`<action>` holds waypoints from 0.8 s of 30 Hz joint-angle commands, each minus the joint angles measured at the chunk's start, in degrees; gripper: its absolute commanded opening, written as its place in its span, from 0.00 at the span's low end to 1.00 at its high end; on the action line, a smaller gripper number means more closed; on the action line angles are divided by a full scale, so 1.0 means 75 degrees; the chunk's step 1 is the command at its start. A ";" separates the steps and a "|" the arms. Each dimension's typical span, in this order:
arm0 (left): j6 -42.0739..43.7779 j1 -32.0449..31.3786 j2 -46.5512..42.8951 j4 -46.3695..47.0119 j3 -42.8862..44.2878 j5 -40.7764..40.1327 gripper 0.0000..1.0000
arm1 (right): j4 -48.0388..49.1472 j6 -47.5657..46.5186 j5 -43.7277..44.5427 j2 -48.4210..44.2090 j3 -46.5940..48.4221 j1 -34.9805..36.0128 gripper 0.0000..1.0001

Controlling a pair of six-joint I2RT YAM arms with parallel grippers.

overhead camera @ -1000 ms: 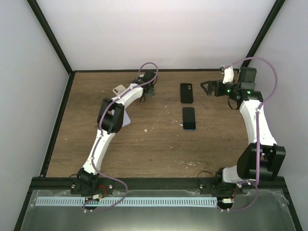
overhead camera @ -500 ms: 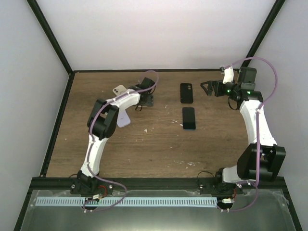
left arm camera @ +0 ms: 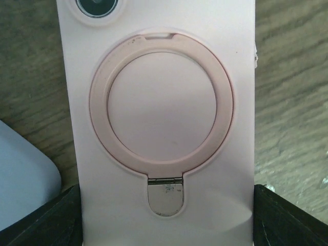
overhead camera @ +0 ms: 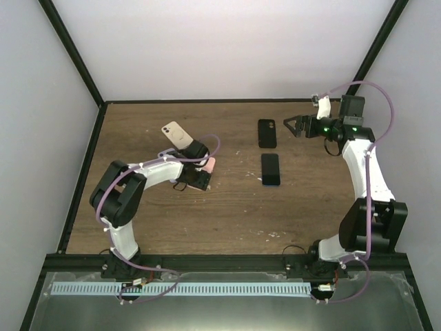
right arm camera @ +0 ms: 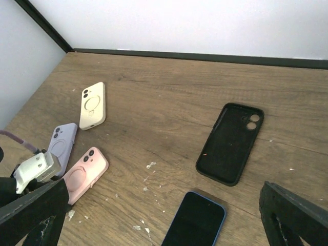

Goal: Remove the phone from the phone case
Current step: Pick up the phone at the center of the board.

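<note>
The left hand [overhead camera: 195,178] hangs low over the pale pink ring-backed phone case [left arm camera: 164,128], its dark fingers [left arm camera: 51,220] flanking the case's long edges; whether they pinch it I cannot tell; the case lies back-up on the brown wooden bench [overhead camera: 227,214], well left of the empty black rectangular phone case [overhead camera: 267,133]; the right hand [overhead camera: 293,125], released with jaws wide, hovers just right of that black case; a dark blue-edged phone [overhead camera: 271,169] lies screen-up just nearer than it.

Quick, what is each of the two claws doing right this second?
Left gripper: fingers on either side of the pink phone case; whether it squeezes cannot be told.
Right gripper: open, holding nothing.
</note>
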 commanded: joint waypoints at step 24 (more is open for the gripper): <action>-0.0447 -0.0081 0.0810 0.0057 0.0710 -0.0367 0.77 | 0.0319 0.0281 -0.0102 0.0210 0.0242 0.0204 1.00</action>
